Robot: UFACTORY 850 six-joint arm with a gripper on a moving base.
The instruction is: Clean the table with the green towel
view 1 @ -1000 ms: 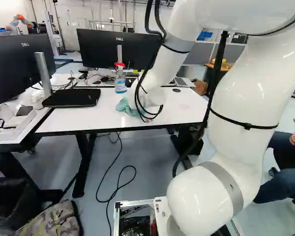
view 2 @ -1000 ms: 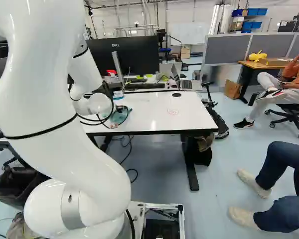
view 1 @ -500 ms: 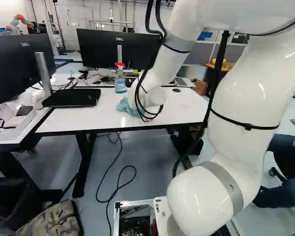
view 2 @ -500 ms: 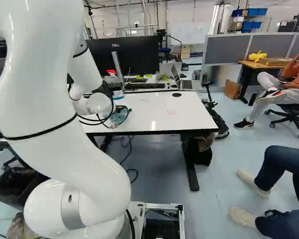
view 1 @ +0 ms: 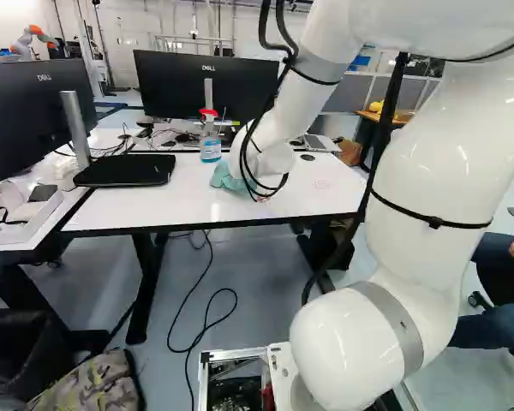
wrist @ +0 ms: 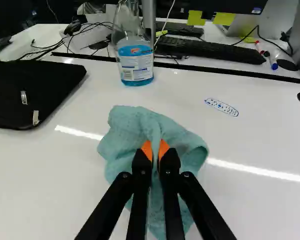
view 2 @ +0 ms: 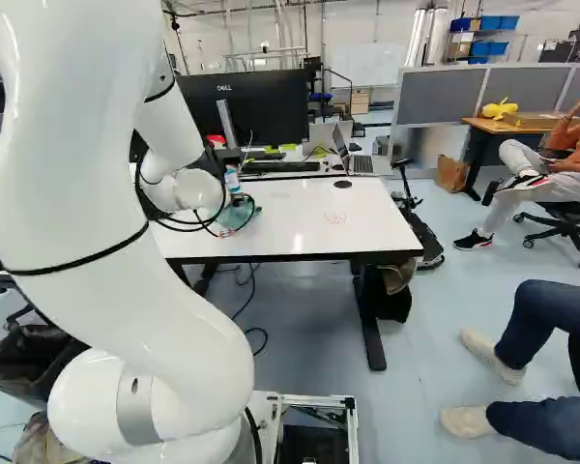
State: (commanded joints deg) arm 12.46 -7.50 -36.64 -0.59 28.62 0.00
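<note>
In the wrist view my pincer [wrist: 155,150] is closed on one green towel [wrist: 127,130], bunched above one white table [wrist: 270,142]; one bottle [wrist: 135,60] stands just ahead. By the left base view I judge wiping in hand; next calls for a low, level sweep clear of one black case [view 1: 124,170]. The right base view half hides the towel, which seems to touch down

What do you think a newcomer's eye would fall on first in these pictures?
Probably the big white arm, which fills much of both base views and reaches over the white table. Next would come the green towel, crumpled and pinched in the gripper, and beyond it the bottle of blue liquid with its red top.
</note>
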